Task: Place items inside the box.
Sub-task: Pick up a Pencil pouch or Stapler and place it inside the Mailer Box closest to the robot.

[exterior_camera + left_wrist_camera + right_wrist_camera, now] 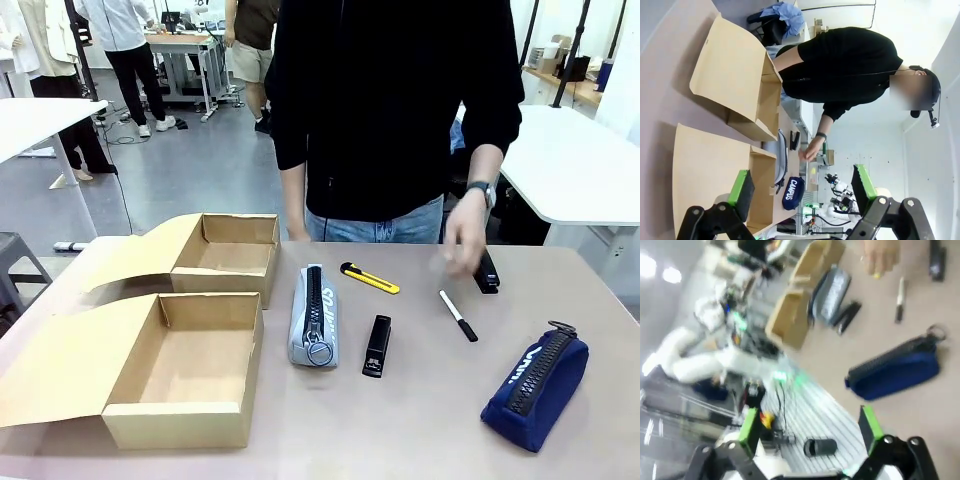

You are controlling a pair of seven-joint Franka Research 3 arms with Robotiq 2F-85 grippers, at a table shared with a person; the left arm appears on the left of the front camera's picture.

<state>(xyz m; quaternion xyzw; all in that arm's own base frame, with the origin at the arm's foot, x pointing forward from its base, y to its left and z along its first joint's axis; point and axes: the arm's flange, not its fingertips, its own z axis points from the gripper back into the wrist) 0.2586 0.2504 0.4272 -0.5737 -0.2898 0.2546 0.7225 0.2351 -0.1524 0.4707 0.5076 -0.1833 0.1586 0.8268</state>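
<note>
Two open cardboard boxes [175,425] [215,283] stand at the table's left. A grey zip pouch [313,318] lies beside them, then a yellow-and-black utility knife [369,278] and a black stapler [377,346]. The navy "CAMPUS" pouch [535,377] lies at the front right. A person's hand [465,245] hovers by a second stapler [487,272]. My left gripper [802,192] is open and held high, looking across the boxes [757,107] and navy pouch [793,186]. My right gripper [809,432] is open off to the side of the navy pouch [895,371], holding nothing.
A black-and-white marker [458,315] lies between the staplers. The boxes' lids [60,355] fold out flat to the left. The person stands at the far edge. Bare tabletop runs along the front edge between the near box and the navy pouch.
</note>
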